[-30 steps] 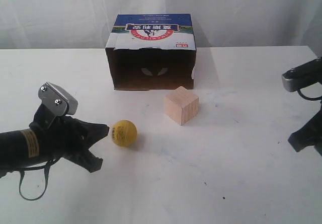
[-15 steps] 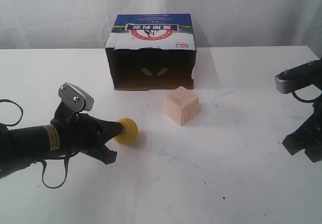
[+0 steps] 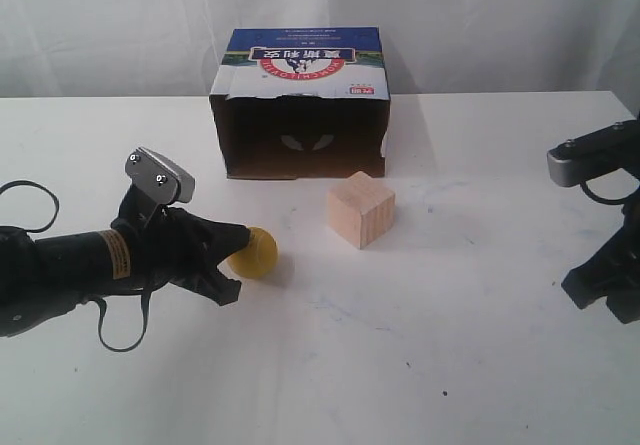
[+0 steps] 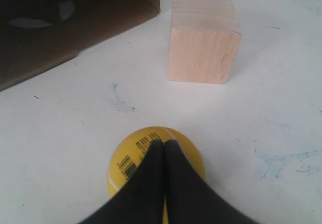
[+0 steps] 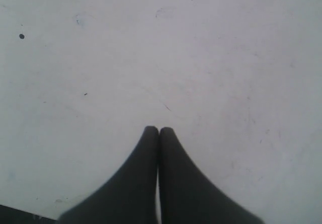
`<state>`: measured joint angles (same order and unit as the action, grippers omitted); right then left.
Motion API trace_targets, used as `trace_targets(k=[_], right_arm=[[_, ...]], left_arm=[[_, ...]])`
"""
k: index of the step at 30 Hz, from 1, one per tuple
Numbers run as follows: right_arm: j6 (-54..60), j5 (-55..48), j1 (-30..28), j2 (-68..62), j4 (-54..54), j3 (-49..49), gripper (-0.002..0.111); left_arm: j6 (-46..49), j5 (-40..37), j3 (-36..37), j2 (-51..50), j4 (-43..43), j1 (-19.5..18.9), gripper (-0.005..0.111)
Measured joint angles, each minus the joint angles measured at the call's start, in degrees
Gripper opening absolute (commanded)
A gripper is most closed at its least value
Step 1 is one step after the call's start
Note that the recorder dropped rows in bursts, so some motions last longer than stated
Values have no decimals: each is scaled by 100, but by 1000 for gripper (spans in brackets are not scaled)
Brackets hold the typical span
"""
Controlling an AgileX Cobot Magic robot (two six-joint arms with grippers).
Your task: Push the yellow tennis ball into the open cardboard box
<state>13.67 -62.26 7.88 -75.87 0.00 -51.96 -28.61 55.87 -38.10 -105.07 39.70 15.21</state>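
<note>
Yellow tennis ball (image 3: 260, 253) touches left hand (image 3: 244, 233); bare table (image 3: 290, 205) reaches box (image 3: 300, 65) mouth.

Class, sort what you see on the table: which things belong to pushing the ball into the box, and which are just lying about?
Belongs: yellow tennis ball, open cardboard box, left end effector at the ball.
Lying about: wooden cube.

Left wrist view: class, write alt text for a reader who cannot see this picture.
The shut left end effector has its tips against the yellow tennis ball on a white table. Beyond the ball stand a pale wooden cube and, apart from it, the dark opening of the cardboard box.
</note>
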Motion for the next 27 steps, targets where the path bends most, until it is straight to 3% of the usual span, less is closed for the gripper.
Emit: trace_targets(k=[12, 20, 27], right_arm=[[0, 0, 0, 0, 31, 0, 0], [0, 0, 0, 0, 31, 0, 0], [0, -4, 0, 0, 31, 0, 0]], left_arm=[[0, 36, 0, -2, 0, 0, 0], [0, 461, 14, -2, 26, 0, 0], [-405, 497, 563, 553, 562, 0, 0]])
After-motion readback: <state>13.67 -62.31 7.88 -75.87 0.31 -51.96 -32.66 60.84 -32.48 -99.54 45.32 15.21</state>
